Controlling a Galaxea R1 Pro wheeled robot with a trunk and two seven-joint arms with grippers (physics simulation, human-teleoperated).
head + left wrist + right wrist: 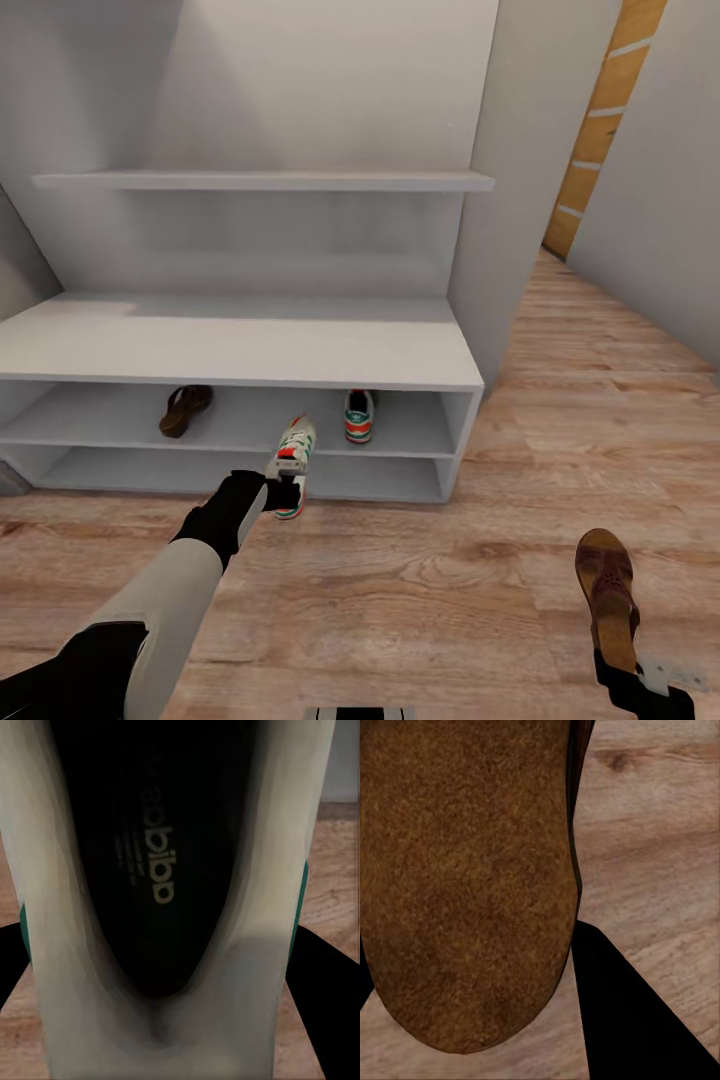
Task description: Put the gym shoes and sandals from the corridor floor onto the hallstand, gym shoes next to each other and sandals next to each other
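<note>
A home corridor, rendered in simulation.

A low white hallstand (pixel 240 350) with open shelves holds a sneaker (pixel 359 415) and a sandal (pixel 185 409) against plain grey walls; wood-grain plank floor (pixel 420 590) runs past it toward a wooden door (pixel 600 120).

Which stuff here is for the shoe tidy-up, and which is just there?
For the job:
- sneaker on the shelf
- sneaker in the left hand
- left hand
- sandal on the shelf
- sandal in the right hand
- right hand
- shoe rack
- wood floor

Just there:
- wall shelf
- orange door
</note>
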